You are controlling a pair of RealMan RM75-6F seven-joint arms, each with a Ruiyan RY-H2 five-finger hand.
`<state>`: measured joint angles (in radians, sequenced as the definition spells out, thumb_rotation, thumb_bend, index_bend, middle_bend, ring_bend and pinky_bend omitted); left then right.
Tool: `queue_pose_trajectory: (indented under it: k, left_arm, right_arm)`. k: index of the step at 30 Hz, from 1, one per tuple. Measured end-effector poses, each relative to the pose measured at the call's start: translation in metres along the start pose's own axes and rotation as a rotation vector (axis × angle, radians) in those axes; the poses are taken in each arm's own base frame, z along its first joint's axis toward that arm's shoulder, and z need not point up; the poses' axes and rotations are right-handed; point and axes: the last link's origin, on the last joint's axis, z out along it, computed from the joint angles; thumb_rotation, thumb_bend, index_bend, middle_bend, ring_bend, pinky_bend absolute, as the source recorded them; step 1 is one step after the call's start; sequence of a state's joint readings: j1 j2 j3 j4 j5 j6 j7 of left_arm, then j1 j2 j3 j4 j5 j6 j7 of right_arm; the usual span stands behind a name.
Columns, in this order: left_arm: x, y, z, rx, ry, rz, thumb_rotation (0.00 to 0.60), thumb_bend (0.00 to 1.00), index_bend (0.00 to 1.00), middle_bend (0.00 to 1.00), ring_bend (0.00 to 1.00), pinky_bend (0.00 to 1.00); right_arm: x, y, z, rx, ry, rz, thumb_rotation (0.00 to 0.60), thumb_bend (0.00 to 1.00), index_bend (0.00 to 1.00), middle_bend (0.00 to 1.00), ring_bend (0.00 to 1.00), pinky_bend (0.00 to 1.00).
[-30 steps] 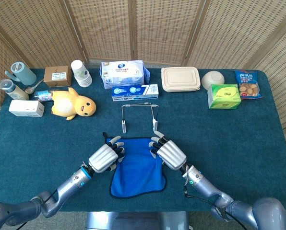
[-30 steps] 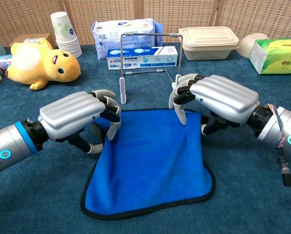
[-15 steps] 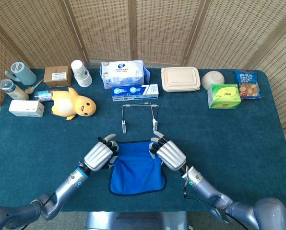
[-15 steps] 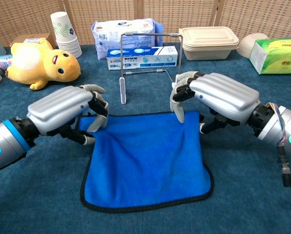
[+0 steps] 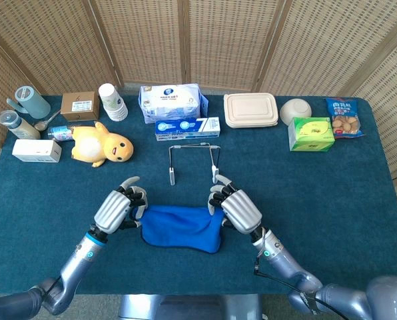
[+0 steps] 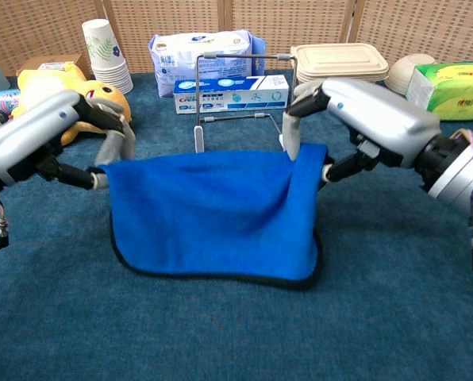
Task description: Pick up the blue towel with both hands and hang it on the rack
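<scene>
Chest view: the blue towel point(image 6: 213, 214) is held off the surface, stretched between the two hands just in front of the wire rack point(image 6: 240, 95). The left hand point(image 6: 50, 131) fingers are clamped on one top corner, the right hand point(image 6: 363, 111) fingers on the other.

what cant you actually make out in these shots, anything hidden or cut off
- Chest view: the blue towel hangs in front of the rack, hiding the tip of its left foot.
- Chest view: the left hand runs off the left edge; how its fingers grip the towel corner is hidden behind the cloth.
- Head view: the right hand shows only its back; its hold underneath is unseen.
</scene>
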<state>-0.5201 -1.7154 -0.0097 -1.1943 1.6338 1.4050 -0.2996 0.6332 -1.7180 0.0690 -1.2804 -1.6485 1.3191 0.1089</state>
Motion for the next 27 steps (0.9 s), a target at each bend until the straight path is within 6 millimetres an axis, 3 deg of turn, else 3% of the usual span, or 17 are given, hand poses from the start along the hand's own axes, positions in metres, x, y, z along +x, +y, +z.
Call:
queue_pose_trajectory:
  k: [15, 27]
  left_arm:
    - [0.038, -0.004, -0.005, 0.110, 0.108, -0.182, 0.600, 0.48, 0.80, 0.61, 0.39, 0.16]
    - [0.051, 0.005, 0.001, 0.081, 0.178, -0.187, 0.600, 0.48, 0.80, 0.62, 0.40, 0.17]
  right_arm:
    - [0.046, 0.001, -0.008, -0.091, 0.107, 0.101, 0.600, 0.42, 0.97, 0.53, 0.31, 0.15]
    - [0.056, -0.012, -0.006, -0.068, 0.115, 0.137, 0.600, 0.42, 0.98, 0.53, 0.31, 0.15]
